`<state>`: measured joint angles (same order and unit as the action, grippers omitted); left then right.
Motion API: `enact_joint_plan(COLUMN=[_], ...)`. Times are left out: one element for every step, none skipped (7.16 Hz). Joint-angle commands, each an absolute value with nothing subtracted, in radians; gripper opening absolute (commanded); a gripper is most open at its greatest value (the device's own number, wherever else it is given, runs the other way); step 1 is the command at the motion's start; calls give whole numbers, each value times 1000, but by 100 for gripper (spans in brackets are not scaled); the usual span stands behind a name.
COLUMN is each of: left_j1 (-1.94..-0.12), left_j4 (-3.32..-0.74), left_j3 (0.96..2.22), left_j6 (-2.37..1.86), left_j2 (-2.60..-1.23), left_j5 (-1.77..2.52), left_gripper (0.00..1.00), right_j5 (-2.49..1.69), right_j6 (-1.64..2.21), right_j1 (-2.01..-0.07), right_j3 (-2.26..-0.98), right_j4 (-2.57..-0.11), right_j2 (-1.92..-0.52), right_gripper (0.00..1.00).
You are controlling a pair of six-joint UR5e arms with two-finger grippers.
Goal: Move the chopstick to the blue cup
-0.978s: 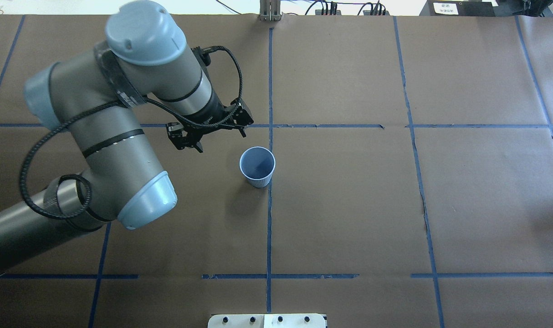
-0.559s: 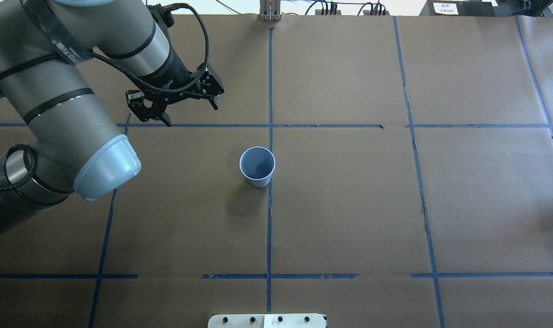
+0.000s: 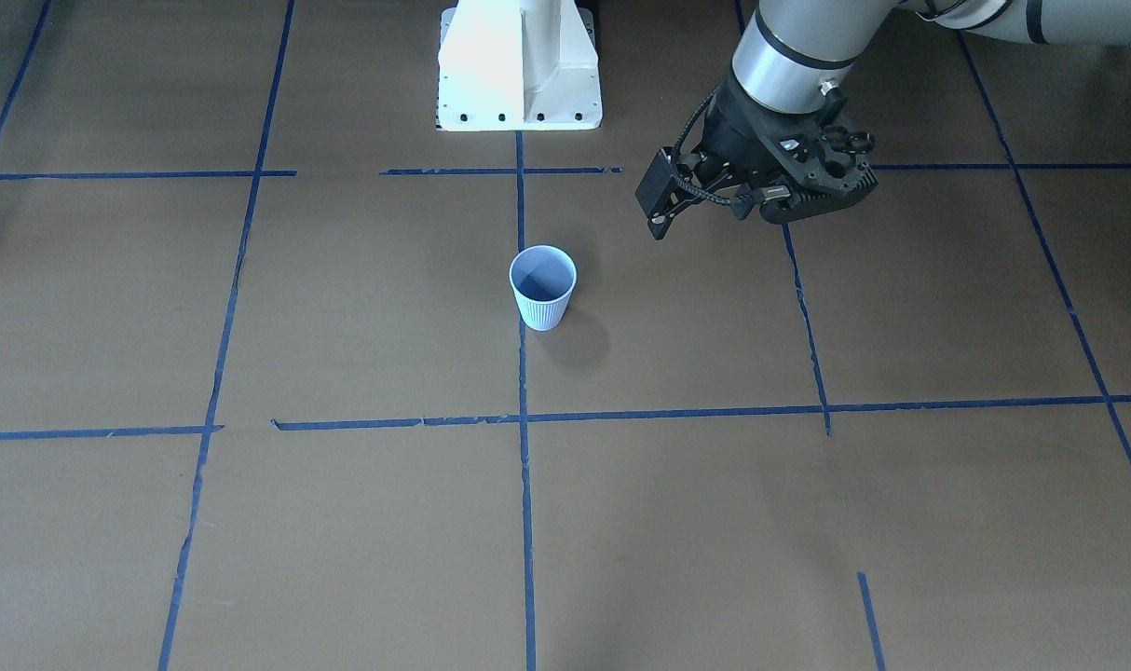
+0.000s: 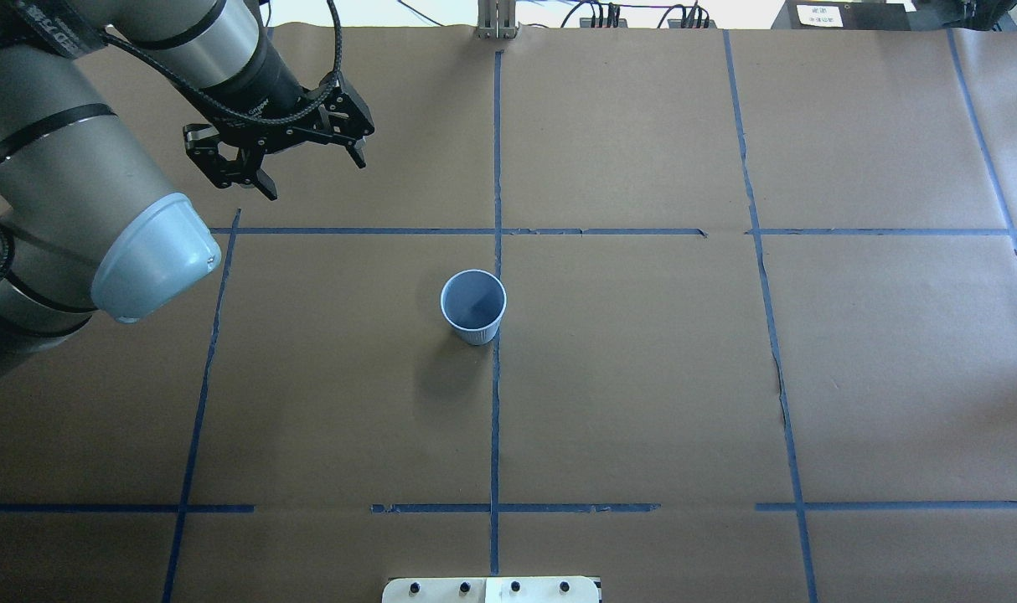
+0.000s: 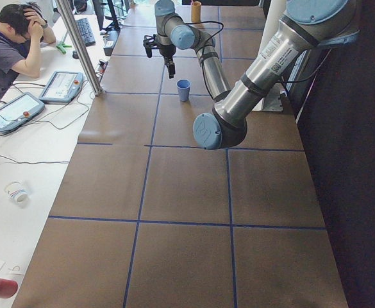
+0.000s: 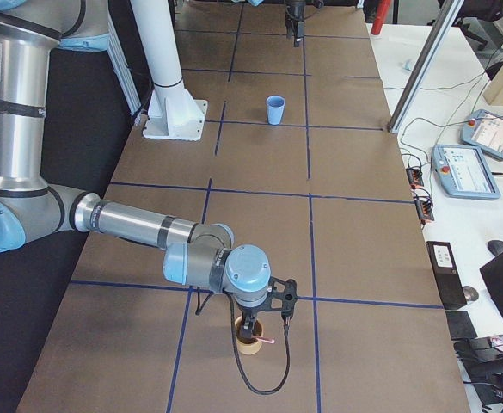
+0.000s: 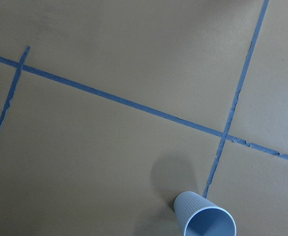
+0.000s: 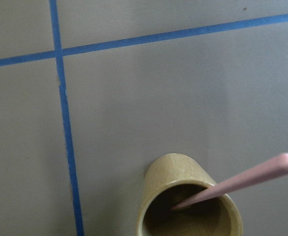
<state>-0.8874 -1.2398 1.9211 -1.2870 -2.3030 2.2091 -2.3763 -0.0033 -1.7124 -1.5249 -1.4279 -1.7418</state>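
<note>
The pale blue ribbed cup stands upright at the table's middle beside a tape line, with no stick showing in it; it also shows in the front view and the left wrist view. My left gripper is open and empty, above the table to the far left of the cup. One pinkish-red chopstick leans out of a tan cylindrical holder. My right gripper hangs right over that holder at the table's right end; it is open.
Blue tape lines divide the brown paper table into squares. The white robot base stands at the table's near edge. An operator sits at a side desk with tablets and cables.
My left gripper has moved away from beside the blue cup, up and toward the far left, staying open. The cup has not moved.
</note>
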Motion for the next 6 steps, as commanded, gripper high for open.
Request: enact_joint_plan(left_j1=[-891,-891,-891,-891,-891,-891], left_j4=[-1239,-1241,-1241,-1241,-1241,-1243], left_j3=[1933,1933,1933,1933,1933,1933], left_j6=[-1287,-1287,-1289,-1289,-1289,-1289], left_j2=[-2303,-2303,-2303,-2303,-2303,-2303], left_j5=[2221,2224,2226,2238,2240,2240], left_gripper=[100,100,100,100,100,100], right_j5=[-2376,-2373,-2372,-2362,-2335,-2335], right_j6=[-3,-2,0,0,2,9], right_j1=[-1723,-1726,-1733,-1736,-1738,-1738], right_j3=[-1462,-1442,-1404,-1373,-1368,-1368], right_j4=[-1405,-1407,-1405,-1405,-1405,-1405], right_j2=[-1724,-1704,-1669,-1643,-1635,-1634], right_gripper=[100,100,100,100,100,97])
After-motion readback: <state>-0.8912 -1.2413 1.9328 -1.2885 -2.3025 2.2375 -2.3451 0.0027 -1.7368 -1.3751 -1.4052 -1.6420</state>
